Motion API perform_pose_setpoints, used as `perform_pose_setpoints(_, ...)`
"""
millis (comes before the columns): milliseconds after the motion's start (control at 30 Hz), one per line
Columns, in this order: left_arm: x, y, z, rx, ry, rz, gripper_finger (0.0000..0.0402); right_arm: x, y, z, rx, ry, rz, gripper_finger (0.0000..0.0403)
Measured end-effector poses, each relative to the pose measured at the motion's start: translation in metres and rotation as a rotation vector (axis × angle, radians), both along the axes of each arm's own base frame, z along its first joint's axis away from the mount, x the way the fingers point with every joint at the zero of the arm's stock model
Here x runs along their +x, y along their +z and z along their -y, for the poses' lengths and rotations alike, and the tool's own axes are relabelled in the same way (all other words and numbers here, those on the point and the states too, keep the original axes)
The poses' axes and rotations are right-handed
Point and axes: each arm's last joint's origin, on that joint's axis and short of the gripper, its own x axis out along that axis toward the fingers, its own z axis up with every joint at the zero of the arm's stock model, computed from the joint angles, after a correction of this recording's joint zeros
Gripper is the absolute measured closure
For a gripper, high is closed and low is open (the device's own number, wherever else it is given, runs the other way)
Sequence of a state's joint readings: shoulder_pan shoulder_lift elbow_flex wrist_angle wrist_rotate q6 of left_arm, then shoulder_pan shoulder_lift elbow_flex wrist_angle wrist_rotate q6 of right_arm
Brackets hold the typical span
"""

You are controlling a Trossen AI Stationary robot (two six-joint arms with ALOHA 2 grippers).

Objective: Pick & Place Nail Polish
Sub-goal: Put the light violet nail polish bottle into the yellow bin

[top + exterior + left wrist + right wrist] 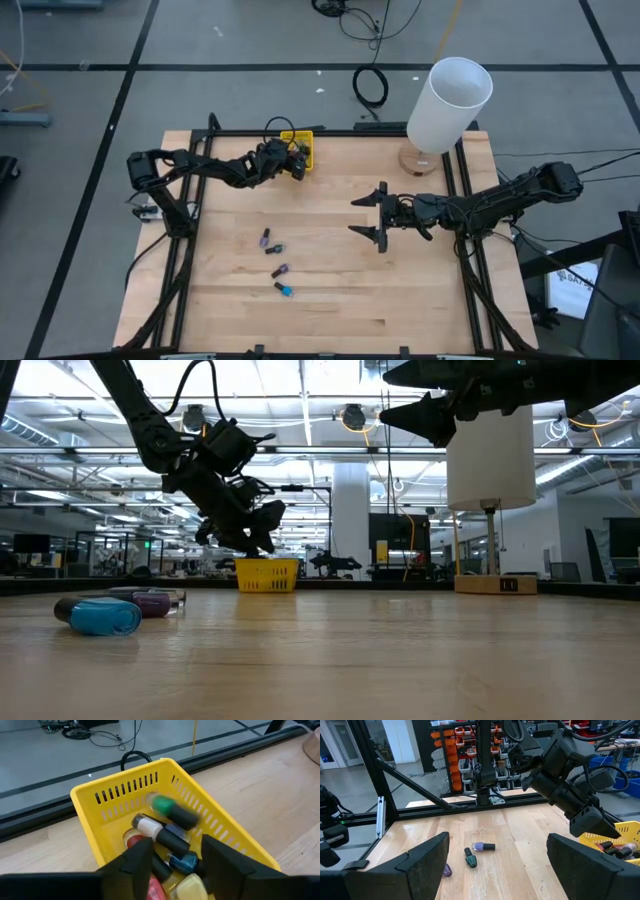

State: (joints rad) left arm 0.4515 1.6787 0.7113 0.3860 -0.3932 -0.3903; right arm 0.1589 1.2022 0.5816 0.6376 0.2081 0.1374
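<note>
Left end effector [172, 857] parted above small yellow slotted plastic bin [107, 795]; green dark-capped nail polish bottle [172, 811] dropping in. Four bottles [274, 262] remain on wooden counter [330, 290]; right end effector [380, 216] wide, empty.

Left pincer [296, 160] tilted downward, fingers parted; right pincer [378, 217] spread wide, hovering level above mid-table

Robotics lab in a large open industrial hall. A wooden desk [340, 300] in a black metal frame [455, 190] stands on a grey floor marked with dark tape lines [130, 75], loose cables [370, 85] lying behind it. Beyond are exposed ceiling ducts [300, 450], strip lighting, further workstations and orange parts-bin racks [457, 765].
</note>
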Motion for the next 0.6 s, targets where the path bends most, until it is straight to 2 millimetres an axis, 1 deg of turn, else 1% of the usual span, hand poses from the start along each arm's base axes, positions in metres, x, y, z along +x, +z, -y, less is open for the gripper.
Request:
perform_pose_setpoints(67, 0.000, 0.000, 0.000, 0.021, -0.028, -0.029, 0.0219, 0.000, 0.000, 0.000, 0.000, 0.000, 0.000, 0.0083)
perform_pose_setpoints(133, 0.000, 0.004, 0.002, 0.048, -0.102, -0.066, 0.0207, 0.000, 0.000, 0.000, 0.000, 0.000, 0.000, 0.0083)
perform_pose_setpoints(200, 0.000, 0.014, 0.006, 0.077, -0.195, -0.062, 0.0199, 0.000, 0.000, 0.000, 0.000, 0.000, 0.000, 0.0083)
perform_pose_setpoints(267, 0.000, 0.027, 0.015, 0.091, -0.285, -0.045, 0.0196, 0.000, 0.000, 0.000, 0.000, 0.000, -0.002, 0.0083)
perform_pose_setpoints(333, -0.002, 0.039, 0.027, 0.088, -0.363, -0.041, 0.0195, 0.000, 0.000, 0.000, 0.000, 0.000, -0.003, 0.0083)
perform_pose_setpoints(433, -0.011, 0.055, 0.051, 0.055, -0.453, -0.073, 0.0195, 0.000, 0.000, 0.000, 0.000, 0.001, -0.004, 0.0083)
perform_pose_setpoints(600, -0.030, 0.064, 0.097, -0.049, -0.583, -0.208, 0.0195, 0.000, -0.001, 0.000, -0.001, 0.001, -0.005, 0.0083)
